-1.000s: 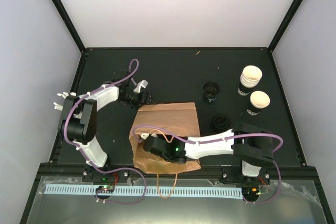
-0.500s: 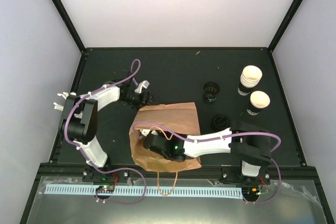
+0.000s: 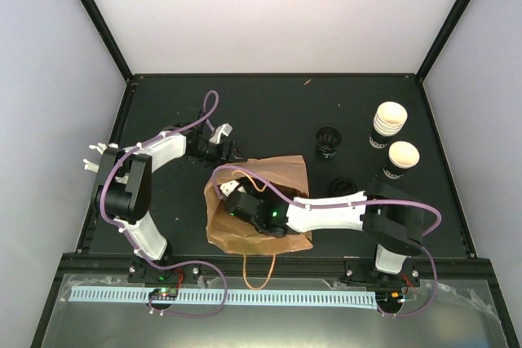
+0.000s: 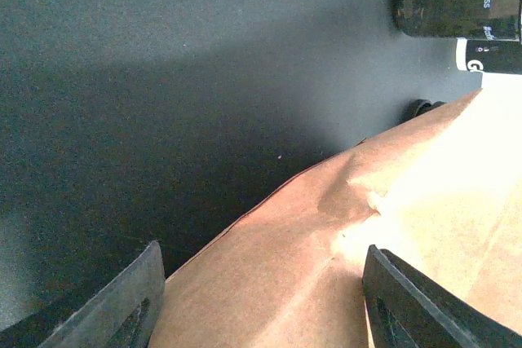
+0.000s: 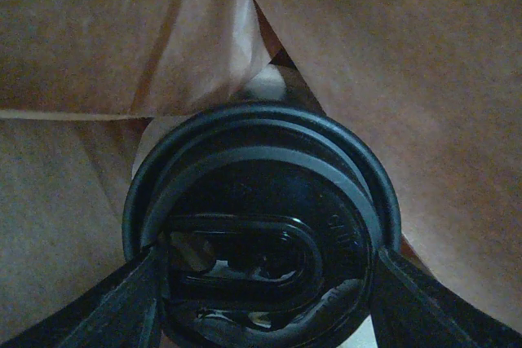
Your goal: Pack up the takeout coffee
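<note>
- Top view: the right arm (image 3: 326, 216) stretches across the brown paper bag (image 3: 281, 178), which lies toward the near edge of the desk (image 3: 269, 107). Its fingers and the takeout coffee are buried in the paper and cannot be seen. The left fingers (image 3: 229, 152) hover at the bag's far-left corner. Spare cups (image 3: 390, 124) stand by the desk's right edge, well apart from the bag.
- Left wrist view: the left fingers stand wide apart and hold nothing, with creased bag paper below and between them. Whether they touch the paper is unclear.
- Right wrist view: inside the bag, the right fingers (image 5: 420, 307) clamp the takeout coffee (image 5: 261, 201) by the rim of its black lid, one on each side. The lid hides the cup's body, so fill and tilt cannot be told. A paper cup is likely light, with soft walls that crush under a squeeze, and a snap-on lid may pop free. The stiff band just under the lid looks like the safest hold.
</note>
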Controlling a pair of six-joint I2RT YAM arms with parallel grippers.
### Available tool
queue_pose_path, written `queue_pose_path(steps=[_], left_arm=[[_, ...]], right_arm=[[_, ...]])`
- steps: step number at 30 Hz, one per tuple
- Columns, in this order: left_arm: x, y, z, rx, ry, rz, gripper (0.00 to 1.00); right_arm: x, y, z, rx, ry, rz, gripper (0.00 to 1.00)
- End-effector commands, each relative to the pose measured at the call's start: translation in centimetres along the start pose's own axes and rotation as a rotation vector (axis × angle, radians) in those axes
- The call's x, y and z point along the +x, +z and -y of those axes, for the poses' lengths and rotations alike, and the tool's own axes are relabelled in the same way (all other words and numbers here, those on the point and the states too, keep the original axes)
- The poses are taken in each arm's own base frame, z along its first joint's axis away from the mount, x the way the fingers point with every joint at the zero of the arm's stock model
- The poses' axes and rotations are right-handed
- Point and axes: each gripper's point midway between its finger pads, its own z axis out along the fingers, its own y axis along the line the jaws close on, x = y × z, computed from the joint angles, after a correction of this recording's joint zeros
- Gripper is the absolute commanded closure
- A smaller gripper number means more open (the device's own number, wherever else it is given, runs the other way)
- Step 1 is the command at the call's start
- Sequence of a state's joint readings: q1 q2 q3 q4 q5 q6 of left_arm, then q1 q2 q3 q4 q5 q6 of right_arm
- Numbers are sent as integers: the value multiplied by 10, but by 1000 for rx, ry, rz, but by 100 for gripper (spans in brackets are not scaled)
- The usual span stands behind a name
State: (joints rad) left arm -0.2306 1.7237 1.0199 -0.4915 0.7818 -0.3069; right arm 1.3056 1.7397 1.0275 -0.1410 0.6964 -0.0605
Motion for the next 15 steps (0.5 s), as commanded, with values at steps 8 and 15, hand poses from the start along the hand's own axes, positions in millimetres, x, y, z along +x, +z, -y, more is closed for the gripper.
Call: queue_pose_path(steps=[8, 15], left_arm=[[7, -19, 5, -63, -22, -23, 16], [-38, -80, 3, -180, -17, 161, 1]], right_arm=[[38, 4, 16, -18, 17, -194, 45], [28, -5, 34, -54, 65, -236, 45]])
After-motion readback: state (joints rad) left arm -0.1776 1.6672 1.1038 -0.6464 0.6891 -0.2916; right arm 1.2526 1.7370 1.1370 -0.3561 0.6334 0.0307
